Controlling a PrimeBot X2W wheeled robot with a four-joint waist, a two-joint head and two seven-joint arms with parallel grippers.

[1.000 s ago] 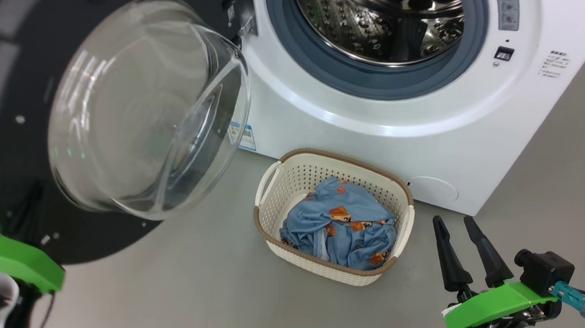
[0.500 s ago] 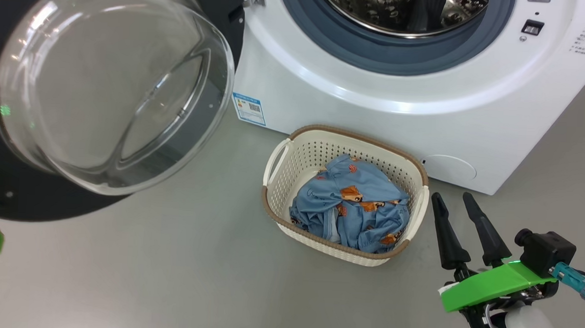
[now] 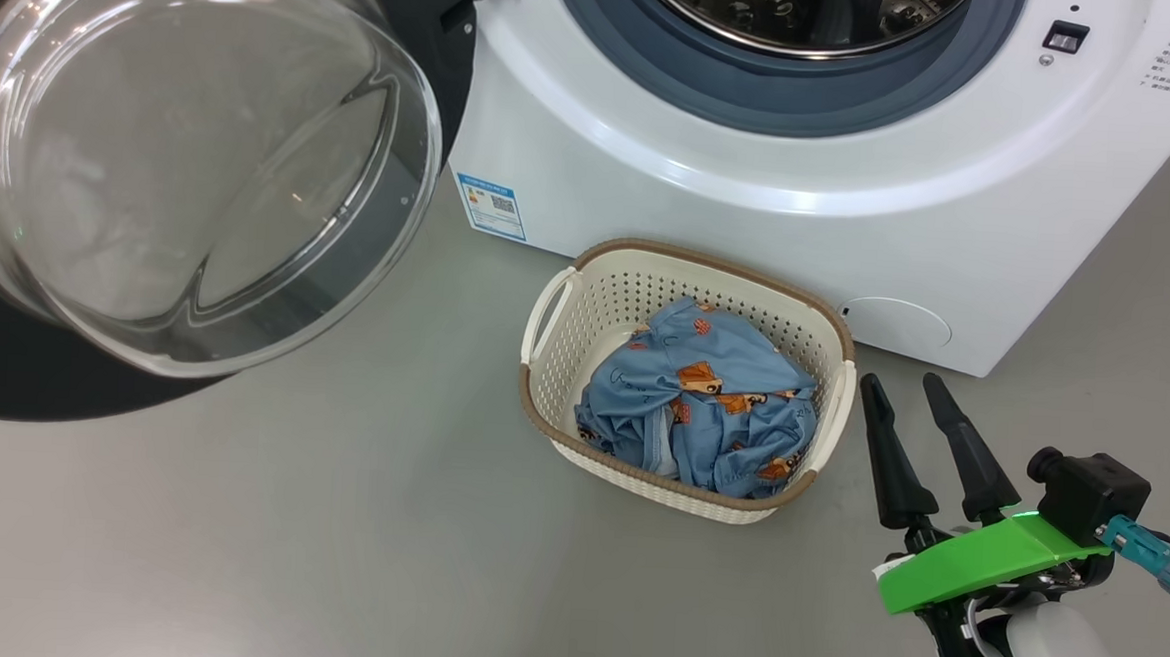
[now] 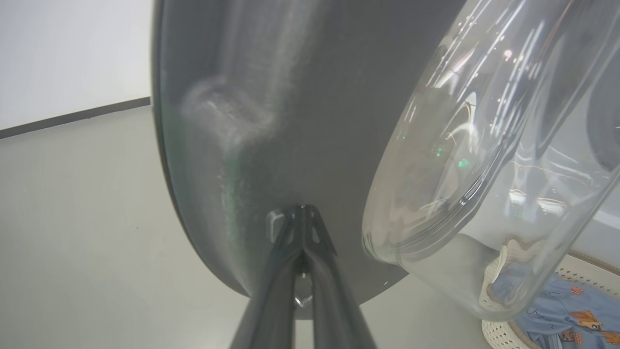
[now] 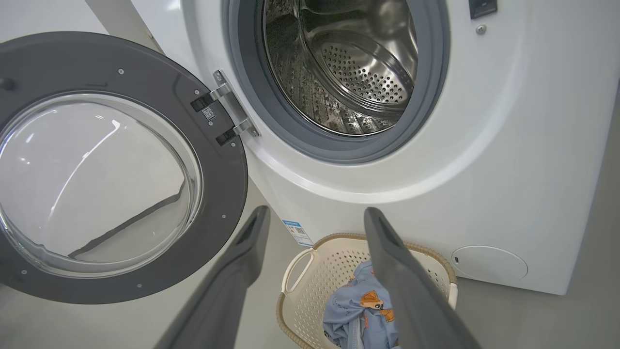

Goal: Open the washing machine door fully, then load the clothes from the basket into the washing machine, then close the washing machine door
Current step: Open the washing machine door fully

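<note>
Washing machine door [image 3: 183, 157] is hanging wide open; blue printed clothes [image 3: 701, 405] are lying bundled in the cream basket [image 3: 647, 297] before the white washing machine [image 3: 751, 227].

Floor: smooth, matte grey floor [image 3: 353, 557], uniform in colour, spreading across the lower half of the head view and continuing to the wall in the left wrist view.
Wall: plain white wall [image 4: 68, 53], seen at the upper left of the left wrist view.
Skirting: thin dark skirting strip [image 4: 72, 117] where wall meets floor, slanting across that view.
Light: soft and even, with faint, blurred shadows on the floor.
</note>
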